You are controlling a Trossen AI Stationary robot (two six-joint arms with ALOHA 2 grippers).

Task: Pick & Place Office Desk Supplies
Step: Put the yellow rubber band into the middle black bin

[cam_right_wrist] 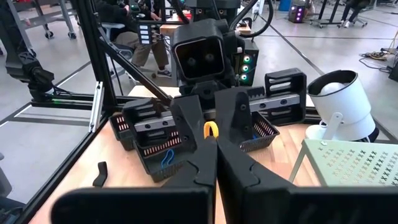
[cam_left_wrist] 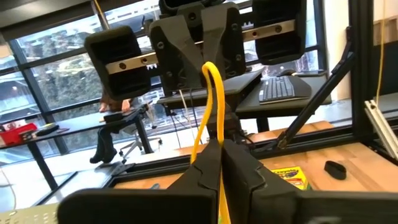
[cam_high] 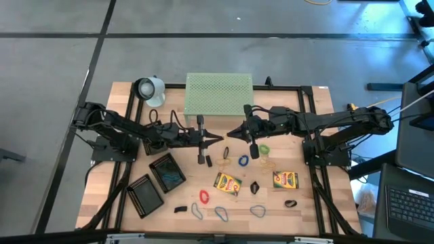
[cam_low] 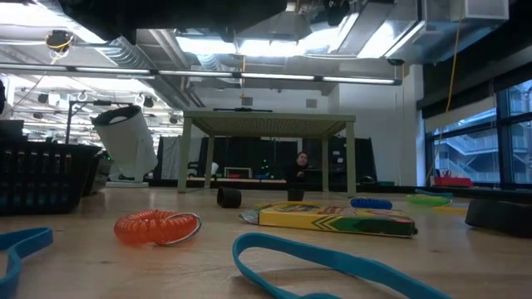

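A yellow rubber band (cam_left_wrist: 213, 106) hangs in the air above the table's middle, held by both grippers. My left gripper (cam_left_wrist: 221, 163) reaches in from the table's left, shut on the band, and shows in the high view (cam_high: 218, 137). My right gripper (cam_right_wrist: 216, 155) faces it from the table's right (cam_high: 232, 133), also shut on the band. Below them on the table lie two crayon boxes (cam_high: 228, 183) (cam_high: 285, 179), loose rubber bands in blue (cam_high: 243, 160), green (cam_high: 263, 147) and red (cam_high: 203, 196), and black binder clips (cam_high: 255, 188). My left gripper pinches one end of the yellow band's loop (cam_left_wrist: 219, 149) between its two fingers, coming in level from the table's left. The band runs on to the other gripper, clear of the table. My right gripper pinches the band's opposite end (cam_right_wrist: 211, 129) at its fingertips, coming in about level from the table's right. The loop's top (cam_left_wrist: 210, 66) sits between its fingers, and the band is lifted clear of the table.
Two black mesh trays (cam_high: 167, 172) (cam_high: 145, 194) sit at the front left. A pale-green perforated stand (cam_high: 219, 93) stands at the back middle, with a white lamp-like object (cam_high: 149, 90) to its left. More blue bands (cam_high: 222, 213) and clips (cam_high: 290, 203) lie near the front edge.
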